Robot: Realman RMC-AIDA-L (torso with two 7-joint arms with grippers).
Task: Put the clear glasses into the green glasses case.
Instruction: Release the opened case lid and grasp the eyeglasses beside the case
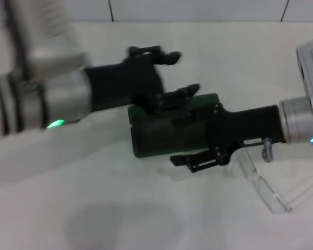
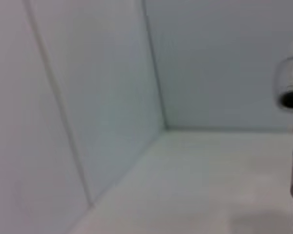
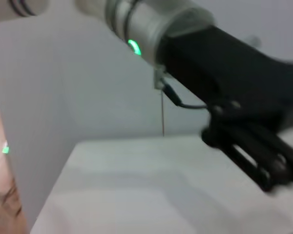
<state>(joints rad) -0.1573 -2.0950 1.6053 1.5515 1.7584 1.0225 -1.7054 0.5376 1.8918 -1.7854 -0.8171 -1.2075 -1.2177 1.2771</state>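
Both hands [image 1: 178,73] [image 1: 185,138] open over green glasses case [image 1: 146,140].

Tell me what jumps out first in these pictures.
Two black claws meet over the green case at the table's middle: the left claw open at its far edge, the right claw open across it. The clear glasses lie on the table under the right arm, not in the case.
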